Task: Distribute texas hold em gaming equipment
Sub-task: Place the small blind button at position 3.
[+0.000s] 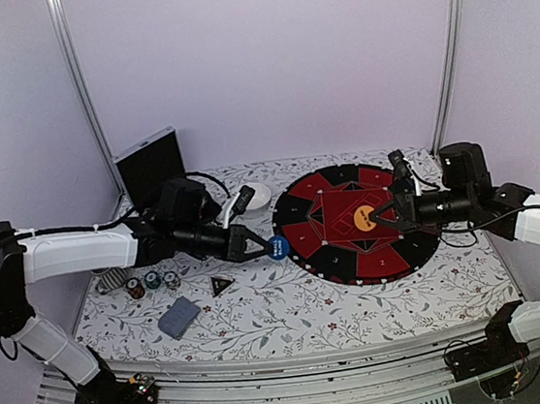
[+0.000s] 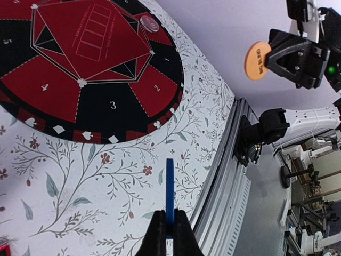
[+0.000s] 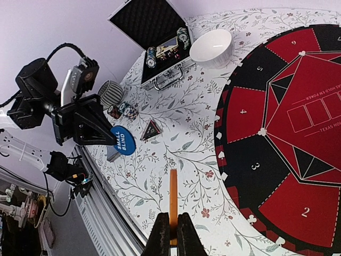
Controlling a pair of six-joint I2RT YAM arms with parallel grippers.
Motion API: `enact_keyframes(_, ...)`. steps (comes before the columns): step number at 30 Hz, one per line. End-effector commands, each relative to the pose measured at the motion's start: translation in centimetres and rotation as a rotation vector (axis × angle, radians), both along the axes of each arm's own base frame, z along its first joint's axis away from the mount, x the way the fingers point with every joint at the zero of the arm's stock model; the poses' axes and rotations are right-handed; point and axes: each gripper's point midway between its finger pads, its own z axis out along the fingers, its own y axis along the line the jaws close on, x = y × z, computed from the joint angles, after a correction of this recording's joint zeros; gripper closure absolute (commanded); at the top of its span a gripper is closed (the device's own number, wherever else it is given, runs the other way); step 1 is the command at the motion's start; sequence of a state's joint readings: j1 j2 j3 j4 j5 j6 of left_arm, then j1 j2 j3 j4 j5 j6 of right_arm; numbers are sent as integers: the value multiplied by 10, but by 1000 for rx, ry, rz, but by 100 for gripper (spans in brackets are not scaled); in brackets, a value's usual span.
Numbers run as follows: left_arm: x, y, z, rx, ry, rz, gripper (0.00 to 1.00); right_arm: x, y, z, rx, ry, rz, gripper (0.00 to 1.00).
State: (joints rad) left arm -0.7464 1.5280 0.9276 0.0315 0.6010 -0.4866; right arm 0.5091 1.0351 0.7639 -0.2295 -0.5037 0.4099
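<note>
Left tool [image 2: 168, 226] pinches the blue small-blind disc [image 2: 169, 186] by its rim, edge-on just ahead of it, and right tool [image 3: 173, 226] likewise grips the orange disc [image 3: 173, 194] over the poker mat [image 1: 354, 256]; both discs look light, stiff and slick, so they are best clamped across their faces.

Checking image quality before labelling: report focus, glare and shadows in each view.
Top external: even, soft light, faint shadows on the table. Left wrist: round mat sharp, near fingers dark and soft. Right wrist: lettering on the blue disc legible, orange disc edge-on, no glare.
</note>
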Motion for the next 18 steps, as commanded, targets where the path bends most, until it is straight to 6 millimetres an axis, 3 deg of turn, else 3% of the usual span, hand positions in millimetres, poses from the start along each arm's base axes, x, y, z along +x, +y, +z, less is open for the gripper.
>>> enact_keyframes(1,11,-22,-8,46,26,-16,100,-4,-10,20,-10,-44,-27,98)
enact_keyframes(6,35,-75,-16,60,34,-119,100,-4,-15,27,-26,-65,-50,98)
enact_keyframes(10,44,-111,-66,89,162,-213,100,3,-13,26,-38,-51,-53,98)
enact_keyframes(14,47,-128,-102,124,248,-254,100,12,-10,17,-63,-31,-61,98)
enact_keyframes(18,61,-133,-99,109,227,-254,100,19,-6,11,-67,-12,-60,98)
